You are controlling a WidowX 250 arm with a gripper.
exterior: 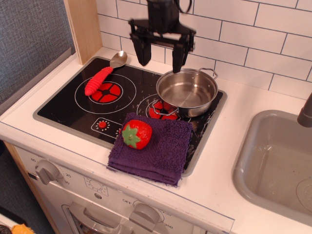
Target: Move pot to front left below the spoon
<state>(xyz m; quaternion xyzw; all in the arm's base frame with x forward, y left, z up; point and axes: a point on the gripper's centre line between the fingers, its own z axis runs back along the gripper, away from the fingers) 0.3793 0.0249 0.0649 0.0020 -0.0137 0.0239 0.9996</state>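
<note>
The shiny steel pot (187, 90) stands on the back right burner of the black stove top (63, 105), with one wire handle toward the wall and one toward the cloth. The spoon (102, 74) lies at the back left, its silver bowl near the wall and its ribbed red handle pointing forward. My gripper (161, 54) hangs open and empty above the back of the stove, just left of and behind the pot, with one finger (143, 51) over the stove and the other finger (178, 54) near the pot's back rim.
A red strawberry (136, 134) lies on a folded purple cloth (156, 146) at the stove's front edge. A grey sink (278, 165) is at the right. A white tiled wall runs behind, and a wooden panel (83, 27) stands at the back left.
</note>
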